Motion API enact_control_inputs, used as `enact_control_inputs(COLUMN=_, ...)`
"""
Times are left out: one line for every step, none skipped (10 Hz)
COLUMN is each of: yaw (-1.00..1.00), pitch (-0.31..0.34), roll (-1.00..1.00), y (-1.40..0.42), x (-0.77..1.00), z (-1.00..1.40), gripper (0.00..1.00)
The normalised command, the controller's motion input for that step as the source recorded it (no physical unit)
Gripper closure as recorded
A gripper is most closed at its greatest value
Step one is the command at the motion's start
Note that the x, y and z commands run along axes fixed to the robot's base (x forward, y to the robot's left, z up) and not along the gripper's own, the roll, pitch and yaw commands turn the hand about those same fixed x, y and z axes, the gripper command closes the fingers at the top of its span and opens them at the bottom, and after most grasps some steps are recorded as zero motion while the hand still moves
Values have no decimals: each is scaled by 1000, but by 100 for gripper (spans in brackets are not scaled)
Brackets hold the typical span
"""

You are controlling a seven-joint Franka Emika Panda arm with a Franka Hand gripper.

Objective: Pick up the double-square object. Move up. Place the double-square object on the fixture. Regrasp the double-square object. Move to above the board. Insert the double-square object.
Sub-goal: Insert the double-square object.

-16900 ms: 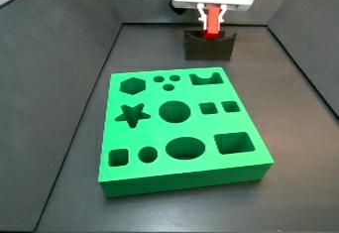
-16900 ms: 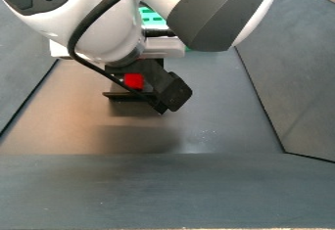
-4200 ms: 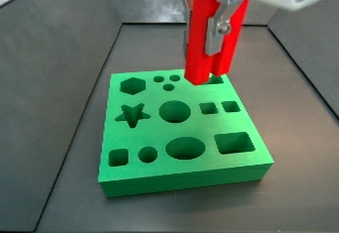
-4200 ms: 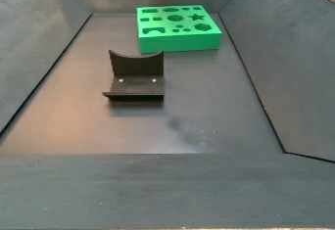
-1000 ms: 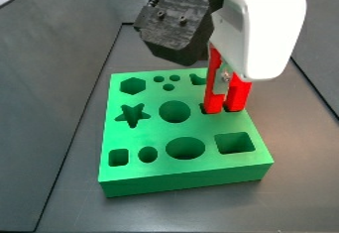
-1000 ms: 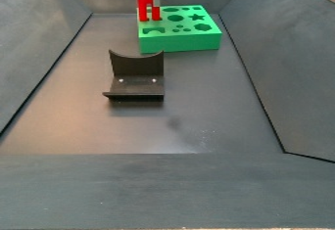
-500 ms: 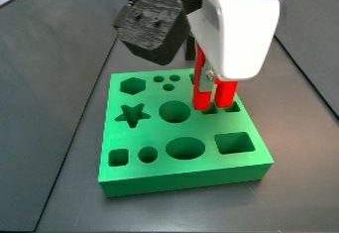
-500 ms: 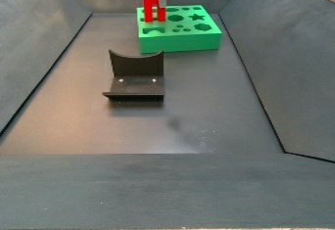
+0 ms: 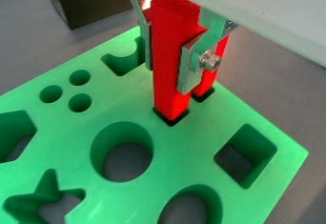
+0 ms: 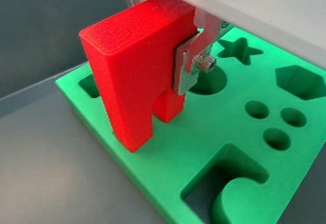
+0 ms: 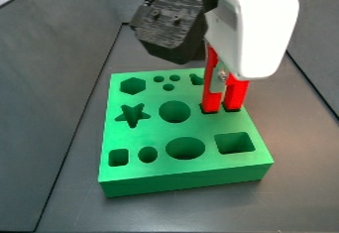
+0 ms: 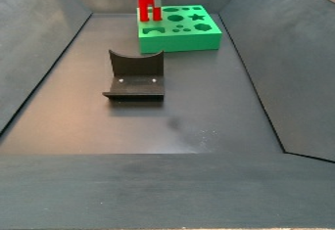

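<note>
Insert step underway: gripper point(image 9: 192, 61) jaws clamped on the double-square object point(image 9: 173, 61), upright over the board point(image 9: 274, 180), feet at its double-square hole. Next: probably push straight down, then let go.

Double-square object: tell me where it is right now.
The double-square object stands upright in the gripper, its lower end at a small square hole of the board; the fixture sits apart on the floor.

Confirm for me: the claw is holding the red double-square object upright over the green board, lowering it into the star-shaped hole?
Not the star. The claw holds the double-square object upright over the board, but its legs enter the paired square holes, as a wrist view shows; the star hole lies apart in a side view.
</note>
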Motion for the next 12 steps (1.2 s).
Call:
enact_control_inputs(yaw=0, pitch=0, roll=0, y=-34, x=-14, z=-306, gripper=100)
enact_control_inputs(yaw=-37, pitch=0, roll=26, y=-34, x=-220, z=-317, gripper=100)
enact_control_inputs(yaw=-31, pitch=-31, roll=34, y=-37, x=-289, z=-357, gripper=100)
enact_control_inputs(yaw=-20, pitch=-54, roll=40, y=-49, x=-383, z=-443, gripper=100)
enact_control_inputs(yaw=0, pitch=-73, roll=6, y=-137, x=-171, z=-517, gripper=100)
enact_control_inputs(yaw=0, pitch=-40, roll=0, y=-111, x=0, z=-591, gripper=100)
enact_control_inputs(yaw=3, pitch=0, roll=74, y=-60, x=3, z=-683, gripper=100)
enact_control_inputs(yaw=137, pitch=3, roll=177, y=-109, x=0, z=-740, gripper=100)
enact_control_inputs(yaw=49, pitch=0, roll=153, y=0, x=11, z=-563, gripper=100)
enact_control_inputs(yaw=0, pitch=0, roll=-24, y=0, x=0, z=0, gripper=100)
enact_control_inputs(yaw=0, pitch=0, roll=6, y=0, x=0, z=0, gripper=100)
enact_control_inputs(yaw=0, pitch=0, roll=0, y=0, x=0, z=0, gripper=100)
